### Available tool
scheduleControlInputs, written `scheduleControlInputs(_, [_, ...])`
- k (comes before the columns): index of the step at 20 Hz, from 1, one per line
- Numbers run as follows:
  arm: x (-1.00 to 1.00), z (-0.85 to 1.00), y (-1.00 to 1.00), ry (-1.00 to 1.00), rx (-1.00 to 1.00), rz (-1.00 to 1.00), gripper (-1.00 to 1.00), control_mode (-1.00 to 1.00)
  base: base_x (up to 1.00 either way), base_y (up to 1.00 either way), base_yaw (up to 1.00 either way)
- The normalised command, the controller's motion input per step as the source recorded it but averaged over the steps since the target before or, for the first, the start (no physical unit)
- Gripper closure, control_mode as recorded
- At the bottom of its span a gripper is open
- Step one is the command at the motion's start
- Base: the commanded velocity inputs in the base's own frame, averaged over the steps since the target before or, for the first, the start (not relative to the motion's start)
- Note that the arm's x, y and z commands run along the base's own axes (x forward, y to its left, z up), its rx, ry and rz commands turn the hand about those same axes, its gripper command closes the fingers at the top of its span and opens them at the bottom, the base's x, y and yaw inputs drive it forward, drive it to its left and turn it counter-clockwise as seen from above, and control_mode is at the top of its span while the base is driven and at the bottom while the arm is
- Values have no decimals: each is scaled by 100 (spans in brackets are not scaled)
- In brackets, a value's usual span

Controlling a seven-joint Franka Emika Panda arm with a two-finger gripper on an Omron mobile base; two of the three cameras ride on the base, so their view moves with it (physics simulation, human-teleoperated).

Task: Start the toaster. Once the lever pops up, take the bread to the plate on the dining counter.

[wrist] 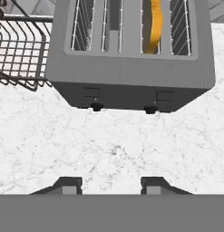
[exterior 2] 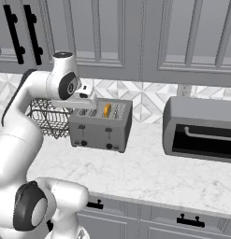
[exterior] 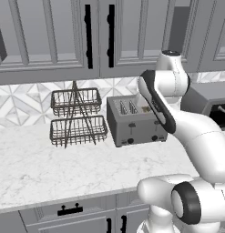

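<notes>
Right base view: the marble surface [exterior 2: 149,168] runs beneath grey wall cabinets [exterior 2: 135,37], with a dark grey oven-like appliance [exterior 2: 199,128] at the right. The white arm [exterior 2: 23,116] curves up from the lower left and reaches over the toaster [exterior 2: 100,126], which stands on the surface just beside a two-tier wire basket [exterior: 77,116]. The bread [exterior 2: 107,110] sits upright in one of the toaster's slots, its golden edge poking above the top. In the hand view the gripper [wrist: 111,186] hovers above the bare surface in front of the toaster; its fingers [wrist: 68,185] stand partly apart, apparently holding nothing.
</notes>
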Motion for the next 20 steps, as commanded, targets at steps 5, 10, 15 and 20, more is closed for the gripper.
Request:
scheduleControlInputs(5, [-5,-7,-23,-3,0,0,-100,-100,0,0,0])
scheduleControlInputs(10, [0,-20,-53,-3,1,0,-100,-100,0,0,0])
scheduleControlInputs(15, [11,-30,-28,-6,0,0,100,-100,0,0,0])
scheduleControlInputs(20, [28,-40,-15,-9,0,0,100,-100,0,0,0])
